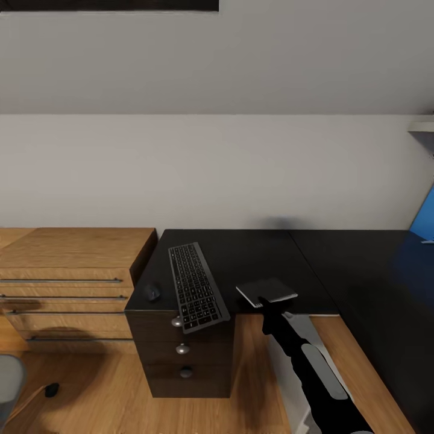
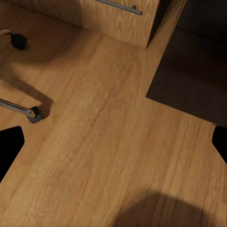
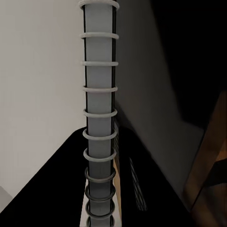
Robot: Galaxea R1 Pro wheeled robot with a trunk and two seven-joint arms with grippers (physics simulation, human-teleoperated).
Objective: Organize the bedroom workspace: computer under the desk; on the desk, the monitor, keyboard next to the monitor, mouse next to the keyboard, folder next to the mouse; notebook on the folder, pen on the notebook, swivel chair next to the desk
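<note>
Black counter [image 1: 253, 253] under sloped wall, notebook [image 1: 266, 291] at its front edge, clamped by right pincer [image 1: 264, 301], spiral spine running away along the arm; keyboard [image 1: 196, 284] and mouse [image 1: 153, 292] leftward; left pincer [image 2: 113, 142] spread over floor [image 2: 109, 142].

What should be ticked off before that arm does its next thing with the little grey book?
1. Right gripper holding the notebook: ok, its spiral spine runs down the right wrist view.
2. Notebook over the desk: ok, at its front edge.
3. Folder beneath it to stack on: not ok, black desktop there.
4. Keyboard fully on desk: not ok, near end overhangs the edge.
5. Mouse beside keyboard: ok.
6. Left gripper free: ok, open above the floor.
</note>
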